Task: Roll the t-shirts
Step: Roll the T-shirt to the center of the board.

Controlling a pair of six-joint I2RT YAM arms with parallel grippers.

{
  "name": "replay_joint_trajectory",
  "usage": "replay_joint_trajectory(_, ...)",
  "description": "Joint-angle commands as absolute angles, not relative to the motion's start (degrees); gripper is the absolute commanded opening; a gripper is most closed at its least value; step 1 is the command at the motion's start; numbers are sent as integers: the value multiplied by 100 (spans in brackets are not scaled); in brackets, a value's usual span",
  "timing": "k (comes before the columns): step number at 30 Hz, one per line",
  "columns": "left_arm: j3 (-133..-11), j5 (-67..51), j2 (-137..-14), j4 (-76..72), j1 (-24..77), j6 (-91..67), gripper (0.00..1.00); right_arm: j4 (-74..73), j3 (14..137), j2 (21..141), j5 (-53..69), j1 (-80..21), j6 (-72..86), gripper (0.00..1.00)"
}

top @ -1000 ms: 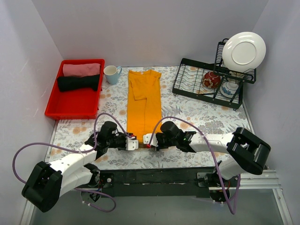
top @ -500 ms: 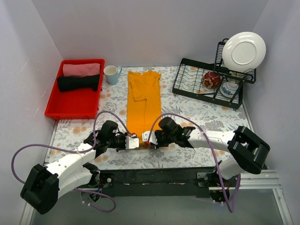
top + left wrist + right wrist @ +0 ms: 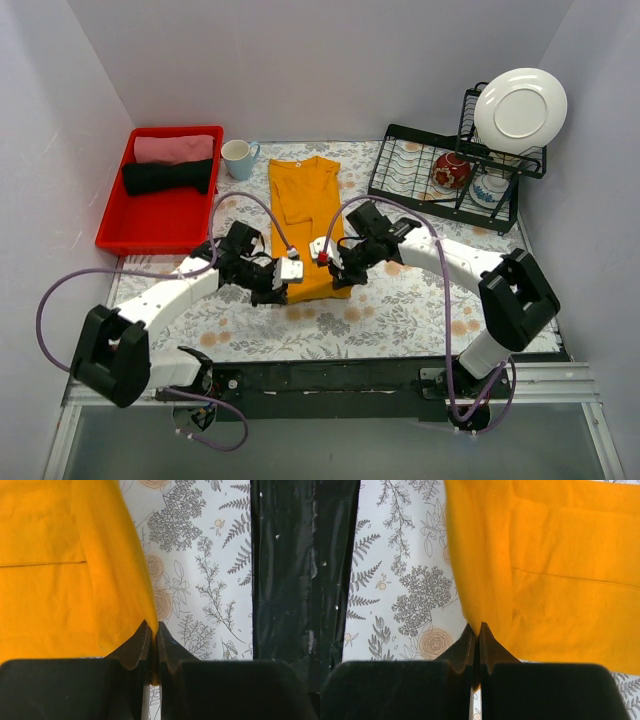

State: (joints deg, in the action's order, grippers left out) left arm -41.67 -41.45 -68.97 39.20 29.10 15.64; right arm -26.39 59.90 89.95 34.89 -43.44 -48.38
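The flowered table [image 3: 420, 300] is carrying the orange shirt [image 3: 305, 195], which is lying lengthwise at the middle, collar far, its near end seemingly doubling over. In the red tray [image 3: 160, 218] at far left, a pink roll [image 3: 173, 149] and a black roll [image 3: 168, 176] are sitting. The left gripper [image 3: 151, 641] and right gripper [image 3: 475, 639] are each pinching a corner of the orange hem, jaws clenched. If one corner slips, or the arms travel unevenly, the roll risks coming out skewed and loose. No lettering is showing anywhere.
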Motion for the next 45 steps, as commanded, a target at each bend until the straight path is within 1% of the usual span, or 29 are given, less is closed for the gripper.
replay_joint_trajectory(1,-4903,-4693,-7864,4974,2165,1705,0,-4094,6705,9500,4094,-3991,-5361,1)
replay_joint_trajectory(7,-6388,-5123,-9778,6265,1434,2328,0,-4709,7496,10256,4447,-3631,-5774,1)
replay_joint_trajectory(10,-6907,-5203,-10412,6749,1284,2505,1,-5165,7962,10713,4614,-3516,-6046,1)
replay_joint_trajectory(15,-7303,-5186,-10898,7084,1064,2751,0,-5554,8761,11451,4764,-3366,-6301,1)
replay_joint_trajectory(17,-7374,-5151,-10986,6997,950,2734,0,-5738,8973,11723,4799,-3314,-6389,1)
replay_joint_trajectory(20,-7409,-5107,-11021,6760,862,2602,5,-5923,9307,12066,4851,-3243,-6495,1)
replay_joint_trajectory(25,-7506,-5027,-11135,6223,817,2294,8,-6389,9869,12480,4966,-3068,-6583,1)
replay_joint_trajectory(32,-7427,-4817,-11267,5144,817,1609,11,-6566,10283,13086,5010,-2927,-6566,3)
replay_joint_trajectory(33,-7383,-4764,-11285,5072,817,1565,12,-6522,10292,13104,5018,-2935,-6496,7)
replay_joint_trajectory(34,-7374,-4677,-11311,5010,817,1504,16,-6400,10292,13122,5019,-2927,-6452,7)
replay_joint_trajectory(35,-7348,-4641,-11320,4966,817,1503,17,-6338,10283,13131,5019,-2927,-6434,8)
replay_joint_trajectory(38,-7242,-4448,-11163,4817,817,1485,23,-6022,10301,13131,4949,-2927,-6206,24)
replay_joint_trajectory(39,-7216,-4369,-11066,4756,817,1477,25,-5951,10309,13105,4931,-2909,-6127,32)
replay_joint_trajectory(42,-7146,-4228,-10566,4693,817,1546,30,-5346,10248,12833,4913,-2804,-5556,53)
replay_joint_trajectory(44,-7032,-4384,-10206,4667,826,1678,34,-5046,10099,12508,4887,-2690,-5116,56)
replay_joint_trajectory(45,-6927,-4412,-9821,4597,852,1835,39,-4784,10038,12402,4861,-2646,-5011,58)
